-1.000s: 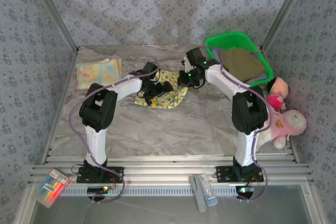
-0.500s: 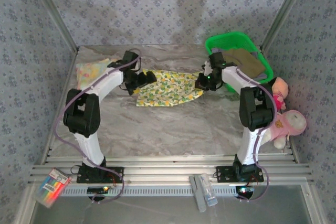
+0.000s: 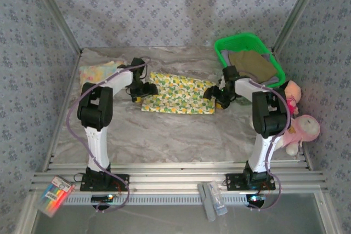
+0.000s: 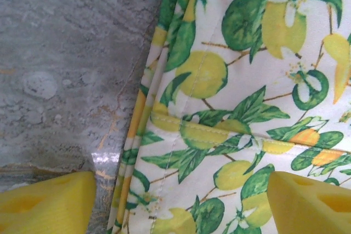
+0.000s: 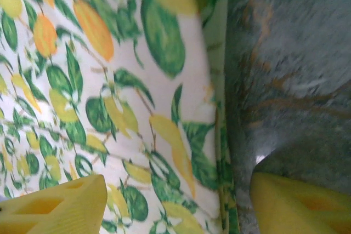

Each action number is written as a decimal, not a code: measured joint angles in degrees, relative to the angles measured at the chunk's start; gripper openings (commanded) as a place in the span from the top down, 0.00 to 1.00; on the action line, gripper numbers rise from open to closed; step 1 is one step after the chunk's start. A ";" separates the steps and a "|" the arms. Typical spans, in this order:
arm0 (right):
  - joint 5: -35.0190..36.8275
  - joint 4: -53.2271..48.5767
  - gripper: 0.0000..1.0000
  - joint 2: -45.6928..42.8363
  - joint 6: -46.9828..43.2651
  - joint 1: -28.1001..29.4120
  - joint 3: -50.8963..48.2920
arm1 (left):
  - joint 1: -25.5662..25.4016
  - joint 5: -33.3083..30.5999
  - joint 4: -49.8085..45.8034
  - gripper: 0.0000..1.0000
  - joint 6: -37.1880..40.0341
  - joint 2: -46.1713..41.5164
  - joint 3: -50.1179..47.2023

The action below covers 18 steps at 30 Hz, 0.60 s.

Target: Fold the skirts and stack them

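On the tabletop (image 3: 164, 135), the fruit-print skirt (image 3: 178, 92), bunched a second ago, now lies spread flat near the middle of the far edge, with the left pincer (image 3: 145, 88) at its left end and the right pincer (image 3: 215, 95) at its right end, both released with their fingers apart over the cloth's edge.

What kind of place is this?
Probably a robot test booth, not a house: left arm and right arm bolted to a metal rail, patterned walls close around the table with a fruit-print skirt.
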 measured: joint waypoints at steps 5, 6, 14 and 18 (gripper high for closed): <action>0.81 4.33 0.35 -0.35 4.55 -0.33 -1.92 | 0.74 0.22 -0.35 0.30 0.13 0.52 0.15; 0.72 4.79 0.41 -0.42 5.11 -0.44 -2.21 | 0.87 0.33 -0.39 0.32 0.11 0.61 0.15; -0.85 10.10 0.62 -0.07 6.82 -1.11 -4.83 | 1.99 1.66 -1.14 0.50 -0.15 1.25 0.35; -2.86 12.52 0.60 -0.35 7.21 -1.79 -6.14 | 2.54 1.99 -0.96 0.55 -0.11 1.25 -0.26</action>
